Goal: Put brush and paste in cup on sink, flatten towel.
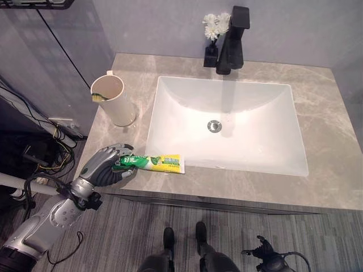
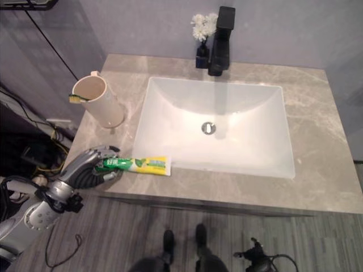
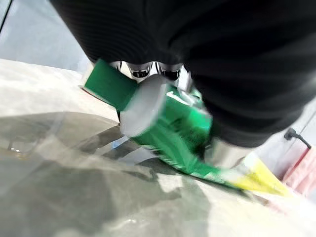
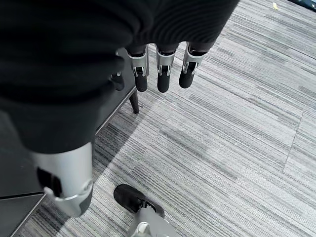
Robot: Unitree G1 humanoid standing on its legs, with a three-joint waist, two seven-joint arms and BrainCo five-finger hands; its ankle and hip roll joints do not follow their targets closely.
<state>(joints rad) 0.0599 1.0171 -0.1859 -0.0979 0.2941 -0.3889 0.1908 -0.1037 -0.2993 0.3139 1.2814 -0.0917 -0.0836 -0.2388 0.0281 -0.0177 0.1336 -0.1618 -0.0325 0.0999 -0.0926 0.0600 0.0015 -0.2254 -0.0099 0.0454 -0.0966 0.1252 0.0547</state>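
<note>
Grey veined stone forms the countertop (image 1: 329,141), a wide slab set against a pale blue-grey wall, with a rectangular white basin (image 1: 227,122) sunk into it and a round metal drain (image 1: 214,126) at its centre. Behind the basin stands a square-edged matte black tap (image 1: 232,42), with a small dark vase of white flowers (image 1: 214,34) just beside it. Striped grey carpet (image 4: 237,123) covers the floor in front of the vanity.

At the counter's left end a cream, smooth-sided cup (image 1: 115,101) with a handle stands upright; the toothbrush (image 1: 100,96) is already inside it, its yellow-green head resting against the rim. The toothpaste (image 1: 153,163), a flat green, white and yellow tube, lies along the front edge of the counter, at the basin's front left corner. The left hand (image 1: 105,166) has its fingers and thumb curled round the tube's green cap end, the tube still lying on the stone. The right hand (image 4: 160,69) hangs above the carpet, fingers straight and loose, holding nothing.
</note>
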